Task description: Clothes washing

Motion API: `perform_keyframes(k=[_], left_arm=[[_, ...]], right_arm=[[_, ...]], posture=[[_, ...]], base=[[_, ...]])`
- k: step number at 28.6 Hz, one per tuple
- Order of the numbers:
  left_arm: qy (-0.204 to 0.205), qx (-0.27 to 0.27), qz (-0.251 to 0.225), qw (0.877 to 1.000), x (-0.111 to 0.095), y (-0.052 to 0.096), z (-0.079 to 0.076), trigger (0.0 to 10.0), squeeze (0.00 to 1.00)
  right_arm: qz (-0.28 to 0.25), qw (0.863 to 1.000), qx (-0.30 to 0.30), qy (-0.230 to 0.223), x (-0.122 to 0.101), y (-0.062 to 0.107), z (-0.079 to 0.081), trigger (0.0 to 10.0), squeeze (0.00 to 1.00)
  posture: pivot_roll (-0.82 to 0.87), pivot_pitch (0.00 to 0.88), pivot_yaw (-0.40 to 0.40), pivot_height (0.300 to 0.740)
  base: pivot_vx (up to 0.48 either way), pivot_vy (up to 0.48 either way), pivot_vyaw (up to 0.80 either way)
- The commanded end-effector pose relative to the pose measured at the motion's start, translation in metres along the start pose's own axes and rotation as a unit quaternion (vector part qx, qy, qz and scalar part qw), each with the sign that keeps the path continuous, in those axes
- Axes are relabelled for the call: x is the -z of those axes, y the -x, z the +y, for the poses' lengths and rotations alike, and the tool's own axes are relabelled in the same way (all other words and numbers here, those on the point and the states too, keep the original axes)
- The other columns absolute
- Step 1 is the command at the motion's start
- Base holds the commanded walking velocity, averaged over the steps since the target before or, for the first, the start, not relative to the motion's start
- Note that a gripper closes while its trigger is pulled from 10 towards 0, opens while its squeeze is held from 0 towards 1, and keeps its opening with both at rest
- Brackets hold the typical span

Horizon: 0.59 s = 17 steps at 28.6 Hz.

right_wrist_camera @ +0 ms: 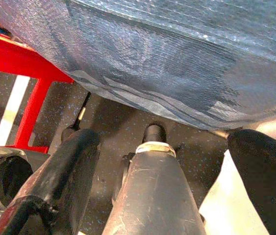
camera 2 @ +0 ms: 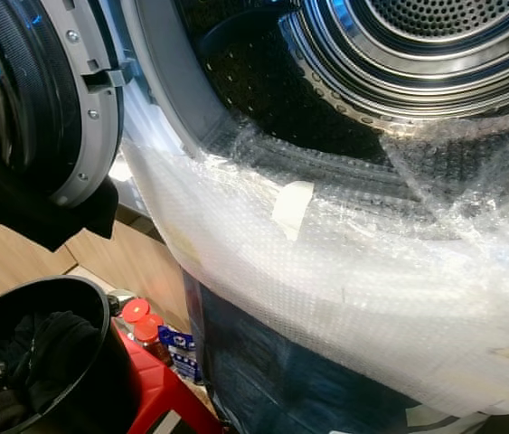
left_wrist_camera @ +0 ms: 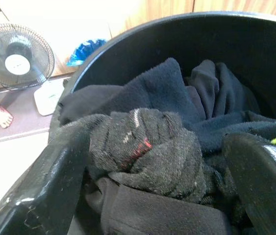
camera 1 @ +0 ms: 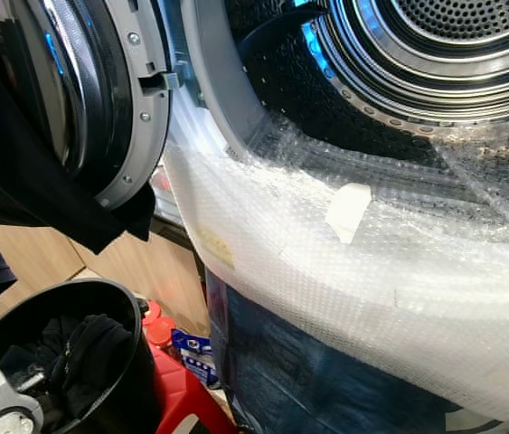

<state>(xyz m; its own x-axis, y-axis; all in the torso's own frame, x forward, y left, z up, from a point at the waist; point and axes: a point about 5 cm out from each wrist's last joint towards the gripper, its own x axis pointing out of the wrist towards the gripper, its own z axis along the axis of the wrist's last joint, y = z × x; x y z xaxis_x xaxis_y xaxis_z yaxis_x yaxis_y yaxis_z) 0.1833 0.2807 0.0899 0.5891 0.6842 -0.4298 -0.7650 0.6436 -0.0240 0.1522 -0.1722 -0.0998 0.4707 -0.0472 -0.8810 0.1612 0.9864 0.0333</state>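
Observation:
The washing machine's drum stands open straight ahead, its round door swung out to the left. A black garment hangs draped over that door. At lower left a black bucket holds dark clothes. My left gripper is down inside the bucket, open, its fingers on either side of a dark grey bundled garment lying on black fleece pieces. My right gripper hangs low and open over the dark floor, below the machine's wrapped front, holding nothing.
Bubble wrap with a tape patch covers the machine's lower rim and front. A red stool and red-capped bottles sit between bucket and machine. A floor fan and a person's bare foot are beyond the bucket.

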Motion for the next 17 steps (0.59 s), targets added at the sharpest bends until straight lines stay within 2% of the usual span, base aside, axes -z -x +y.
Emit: perform_keyframes(k=[1,4,6,12,13,14,15,17], left_arm=[[0.007,-0.001,0.008,1.0,0.003,0.0,-0.003,10.0,0.0],[0.015,0.011,0.021,1.0,0.007,-0.001,-0.007,10.0,0.0],[0.04,0.012,0.022,0.999,0.005,-0.004,-0.011,10.0,0.0],[0.04,0.019,0.038,0.998,0.008,-0.005,-0.013,10.0,0.0],[0.037,0.012,0.046,0.998,0.011,-0.004,-0.012,1.9,0.0],[0.033,0.01,0.048,0.998,0.013,-0.004,-0.011,1.9,0.0],[0.033,0.01,0.048,0.998,0.014,-0.004,-0.011,0.0,0.0],[0.035,0.01,0.05,0.998,0.015,-0.004,-0.012,0.0,0.0]], right_arm=[[0.0,1.0,-0.003,-0.001,0.001,0.0,0.002,10.0,0.0],[-0.001,1.0,-0.003,0.0,0.001,0.0,0.002,10.0,0.0],[-0.006,1.0,-0.004,-0.004,-0.003,0.0,0.002,10.0,0.0],[-0.006,1.0,-0.005,-0.001,-0.003,0.0,0.001,10.0,0.0],[-0.006,1.0,-0.005,0.003,-0.004,0.0,0.001,10.0,0.0],[-0.006,1.0,-0.005,0.003,-0.004,0.0,0.001,10.0,0.0],[-0.006,1.0,-0.005,0.002,-0.004,0.0,0.001,10.0,0.0],[-0.006,1.0,-0.005,0.002,-0.004,0.0,0.0,10.0,0.0]], posture=[[0.17,0.049,0.092,0.74],[0.16,0.051,0.091,0.74],[0.16,0.052,0.088,0.74],[0.15,0.048,0.088,0.74],[0.15,0.048,0.087,0.74],[0.15,0.048,0.087,0.74],[0.15,0.047,0.087,0.74],[0.16,0.046,0.086,0.74]], base=[[0.0,0.0,0.0],[0.0,0.0,0.0],[0.0,0.0,0.0],[0.0,0.0,0.0],[0.0,0.0,0.0],[0.0,0.0,0.0],[0.0,0.0,0.0],[0.0,0.0,0.0]])
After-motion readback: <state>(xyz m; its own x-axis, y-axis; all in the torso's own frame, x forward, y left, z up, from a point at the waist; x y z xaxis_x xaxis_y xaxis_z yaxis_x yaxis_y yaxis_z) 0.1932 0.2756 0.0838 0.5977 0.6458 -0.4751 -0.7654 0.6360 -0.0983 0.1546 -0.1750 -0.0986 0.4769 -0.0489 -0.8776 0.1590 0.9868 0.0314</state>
